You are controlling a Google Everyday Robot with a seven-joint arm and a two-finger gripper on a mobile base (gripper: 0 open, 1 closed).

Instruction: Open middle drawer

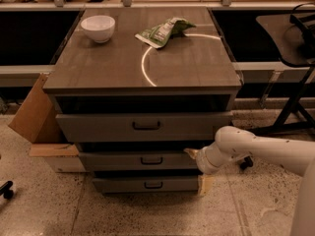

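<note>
**Camera view, 1 of 1**

- Item 1: bench (98, 73), a brown-topped unit with 3 drawers stacked in its front. It stands on a speckled floor (147, 215). A thin pale arc (145, 68) is marked across its top.
- Item 2: white bowl (98, 27), upright, at the far left corner of the bench top.
- Item 3: green bag (163, 31), crumpled and lying flat on the far part of the top. It is right of the bowl, well apart from it, at the upper end of the arc.
- Item 4: top drawer (98, 128), the tallest front, with a wide dark handle.
- Item 5: middle drawer (113, 161), a low grey-brown front between the top drawer and the bottom drawer (118, 185). Its small dark handle (151, 160) sits at centre with nothing on it. A dark gap shows above the front.
- Item 6: end effector (198, 168), on a white arm (266, 151) that enters from the right. It is low at the right end of the middle drawer's front, well right of the handle. Contact with the front cannot be told, but it is fully open and holds nothing.
- Item 7: cardboard box (32, 114), against the bench's left side.
- Item 8: black stand (295, 92), to the right, behind the arm.
</note>
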